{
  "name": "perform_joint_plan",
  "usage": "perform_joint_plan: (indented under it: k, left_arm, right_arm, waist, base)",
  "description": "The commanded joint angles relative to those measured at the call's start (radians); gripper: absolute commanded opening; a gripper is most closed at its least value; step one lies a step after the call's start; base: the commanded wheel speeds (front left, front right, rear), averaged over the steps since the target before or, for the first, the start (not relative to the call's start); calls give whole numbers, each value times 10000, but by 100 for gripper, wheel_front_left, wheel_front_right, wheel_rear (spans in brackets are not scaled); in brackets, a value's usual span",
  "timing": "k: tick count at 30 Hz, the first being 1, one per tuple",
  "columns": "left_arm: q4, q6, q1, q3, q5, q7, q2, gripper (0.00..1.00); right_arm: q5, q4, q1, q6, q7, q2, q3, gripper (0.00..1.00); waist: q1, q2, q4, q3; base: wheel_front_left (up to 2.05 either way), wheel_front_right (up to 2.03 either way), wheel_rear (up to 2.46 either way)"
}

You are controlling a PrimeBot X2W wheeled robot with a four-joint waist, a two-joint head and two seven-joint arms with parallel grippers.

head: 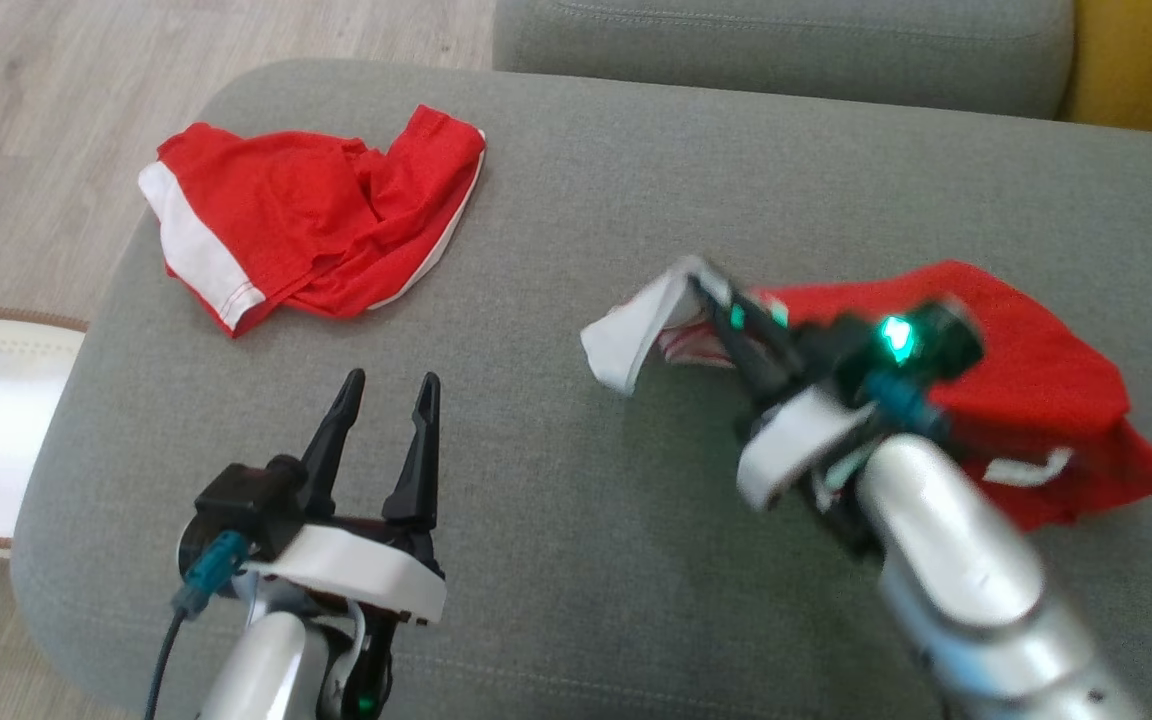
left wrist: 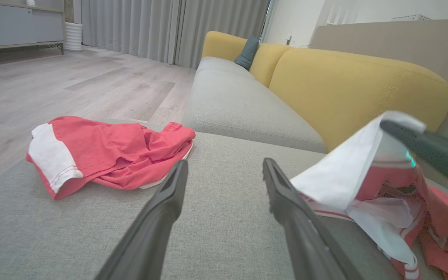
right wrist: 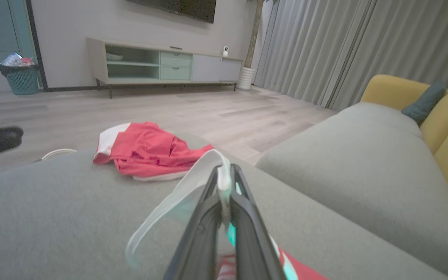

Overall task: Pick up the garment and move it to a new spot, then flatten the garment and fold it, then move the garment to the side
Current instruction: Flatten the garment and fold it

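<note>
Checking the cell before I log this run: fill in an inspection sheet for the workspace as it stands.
Surface: grey sofa cushion, fabric.
Job's things: red garment, crumpled at the right, with its white band held off the cushion.
Clutter: second red garment, crumpled near the cushion's far left corner.
Grippers: right gripper shut on the red garment's white band; left gripper open, holding nothing.
Cables: dark cable at the left wrist.
Surroundings: wood floor, yellow backrest, grey curtains, TV cabinet.
</note>
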Motion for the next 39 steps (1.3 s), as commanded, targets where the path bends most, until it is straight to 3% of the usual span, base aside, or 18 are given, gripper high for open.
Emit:
perform_joint_plan:
  k: [1,5,7,10,11,15,16,17,20,26,32,39]
  left_arm:
    - [-393,52,-283,284,-49,-122,5,100]
    - [-486,39,-316,219,-83,-122,5,100]
    - [-526,5,-432,118,-118,-122,5,100]
    - [-531,-55,-625,-19,-166,-122,5,100]
    - [-531,-55,-625,-19,-166,-122,5,100]
    - [-497,-139,-972,-310,-299,-122,5,100]
    - [-508,-144,-1069,-404,-350,-122,5,100]
    - [-517,-128,-1157,-489,-420,-122,5,100]
    - [-573,-21,-1331,-675,-627,-122,5,100]
    - [-520,131,-1447,-619,-705,-122,5,100]
    - [-491,117,-1466,-308,-532,-122,5,100]
    - [-525,98,-1233,124,-353,-122,5,100]
  right_arm:
    - [245,-632,-789,-9,139,-69,-27,0]
    - [620,-1160,-1603,-9,639,-681,-332,0]
    - [1156,-1109,-2671,-9,1195,-1452,-707,0]
    - [1761,-420,-3901,-9,1872,-2337,-507,0]
    - [1761,-420,-3901,-9,1872,-2337,-507,0]
    - [2766,1347,-5581,-9,2800,-3384,-44,0]
    - [2698,1804,-6014,-9,2927,-3705,196,45]
    - [2521,2303,-6411,-9,3014,-4010,431,100]
    - [1926,3716,-7412,-9,3066,-4451,777,100]
    - [1622,5406,-8369,-9,2315,-3850,803,100]
    - [1809,6129,-8238,-9,872,-3023,615,100]
    - [2351,6008,-7027,-9,-810,-2095,513,100]
  waist:
    - [0,0,18,49]
    - [0,0,111,284]
    - [0,0,301,599]
    - [0,0,577,990]
    - [0,0,577,990]
    - [0,0,1029,1529]
    - [0,0,1146,1670]
    - [0,0,1246,1773]
    - [0,0,1406,2001]
    - [0,0,1190,2075]
    - [0,0,478,1567]
    - [0,0,-493,689]
  base:
    - [0,0,0]
    - [0,0,0]
    - [0,0,0]
    - [0,0,0]
    - [0,0,0]
    - [0,0,0]
    - [0,0,0]
    - [0,0,0]
    - [0,0,0]
    - [0,0,0]
    - [0,0,0]
    - [0,0,0]
